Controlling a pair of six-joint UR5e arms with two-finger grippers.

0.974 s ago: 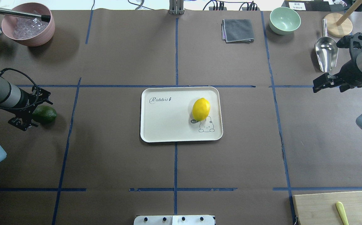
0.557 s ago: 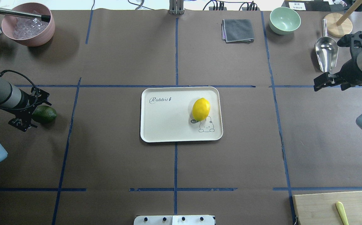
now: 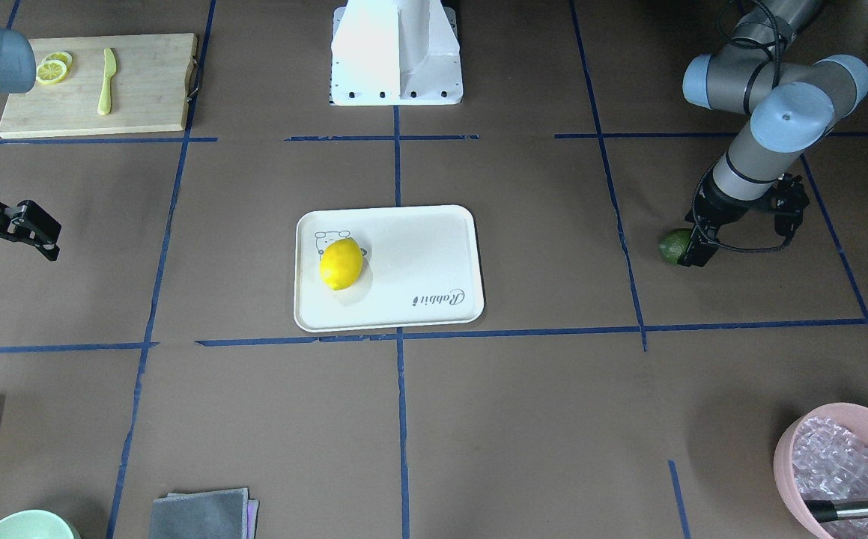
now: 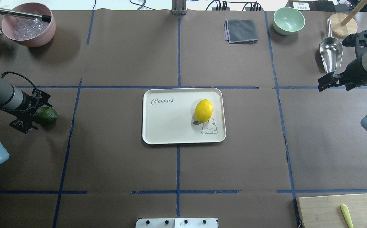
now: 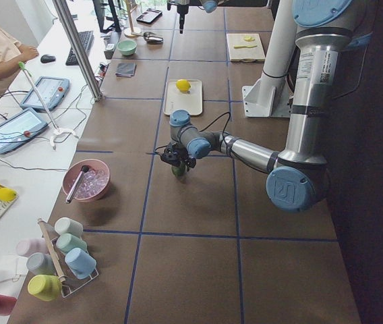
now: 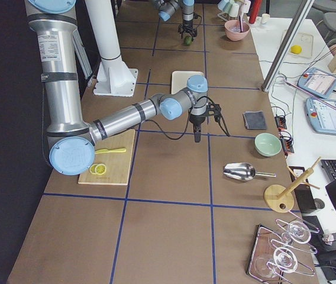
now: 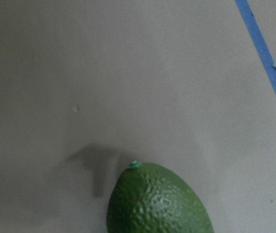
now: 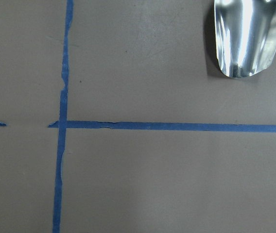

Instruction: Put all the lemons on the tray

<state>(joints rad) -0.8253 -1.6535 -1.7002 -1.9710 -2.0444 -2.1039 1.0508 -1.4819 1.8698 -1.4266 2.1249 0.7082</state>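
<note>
The smooth yellow lemon [image 4: 204,110] lies on the off-white "Rabbit" tray [image 4: 167,123] at the table's middle, and shows in the front view [image 3: 341,263] on the tray [image 3: 419,254]. The bumpy dark green lemon [image 4: 47,116] lies on the table at the far left. It also shows in the front view [image 3: 673,245] and low in the left wrist view [image 7: 160,204]. My left gripper [image 4: 33,118] hangs low at the green lemon's outer end, looks open, and covers part of it. My right gripper [image 4: 324,83] is open and empty at the far right.
A pink bowl of ice [image 4: 28,23] stands back left. A grey cloth [image 4: 241,30], a green bowl [image 4: 288,20], a metal scoop [image 4: 330,52] and a wooden stand [image 4: 341,27] sit back right. A bamboo board [image 3: 149,82] holds lemon slices [image 3: 54,67] and a knife [image 3: 106,71].
My right gripper has hardly moved. My left arm has shifted slightly by the green lemon. Both lemons lie where they were.
</note>
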